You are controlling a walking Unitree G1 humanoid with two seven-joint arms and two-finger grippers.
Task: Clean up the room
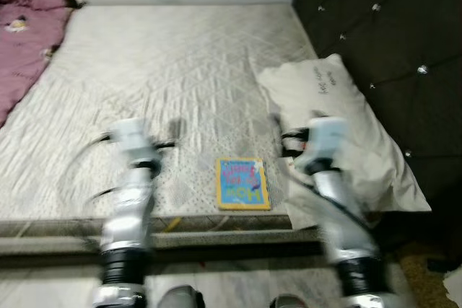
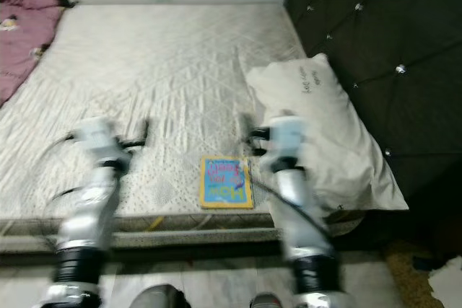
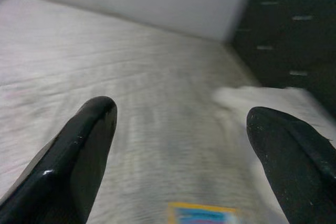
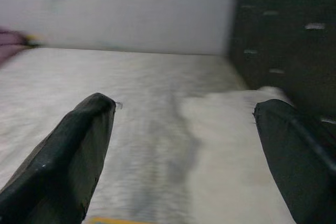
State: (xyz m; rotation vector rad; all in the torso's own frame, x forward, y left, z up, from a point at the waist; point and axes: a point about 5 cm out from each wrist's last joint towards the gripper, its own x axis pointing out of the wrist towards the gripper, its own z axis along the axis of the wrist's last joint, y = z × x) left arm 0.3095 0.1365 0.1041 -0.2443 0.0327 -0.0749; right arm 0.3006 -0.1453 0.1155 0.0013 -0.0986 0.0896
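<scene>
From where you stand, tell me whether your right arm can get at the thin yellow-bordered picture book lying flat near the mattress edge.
Probably yes. The picture book lies flat on the quilted mattress between both arms, just inward of the open right gripper, with nothing on top. The white pillow lies beside it, not over it.

Book [image 1: 242, 184] lies on mattress [image 1: 166, 70] beside pillow [image 1: 346, 128].

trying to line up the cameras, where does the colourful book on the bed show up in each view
Left eye view: the book lies near the mattress's front edge, between the two arms.
Right eye view: same spot, just left of centre.
Left wrist view: its top edge peeks in between the open fingers.
Right wrist view: a yellow sliver, probably its edge.
Shared landmark: the white pillow beside it.
</scene>
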